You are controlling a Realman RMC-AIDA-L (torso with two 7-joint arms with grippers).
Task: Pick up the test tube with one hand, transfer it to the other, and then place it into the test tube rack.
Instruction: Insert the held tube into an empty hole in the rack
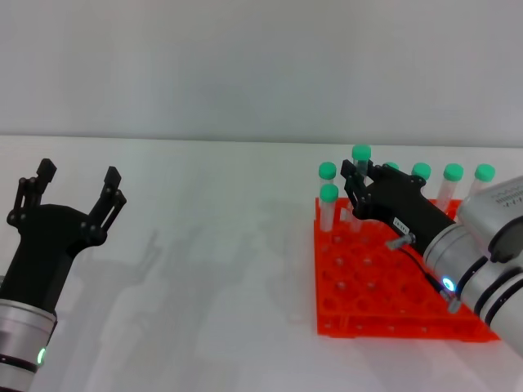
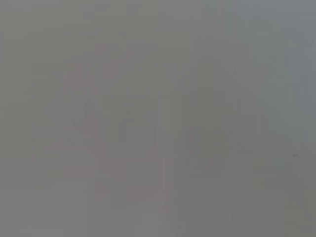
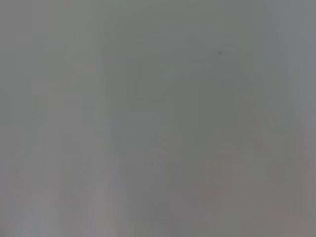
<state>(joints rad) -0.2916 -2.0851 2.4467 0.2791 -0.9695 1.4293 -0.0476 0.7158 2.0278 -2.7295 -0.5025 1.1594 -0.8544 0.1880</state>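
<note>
In the head view, the orange-red test tube rack (image 1: 369, 304) lies on the white table at the right. My right gripper (image 1: 357, 175), black with a small white label, reaches over the rack's far left part. It is shut on the test tube (image 1: 360, 155), which stands upright with its green cap above the fingers. The tube's lower end is hidden behind the gripper, so I cannot tell if it sits in a hole. My left gripper (image 1: 75, 186) is open and holds nothing, raised at the left side of the table. Both wrist views show only plain grey.
Several other green-capped tubes stand in the rack: two at its far left corner (image 1: 328, 171) (image 1: 329, 194) and more along the back row (image 1: 452, 173). White tabletop stretches between the left gripper and the rack. A pale wall rises behind the table.
</note>
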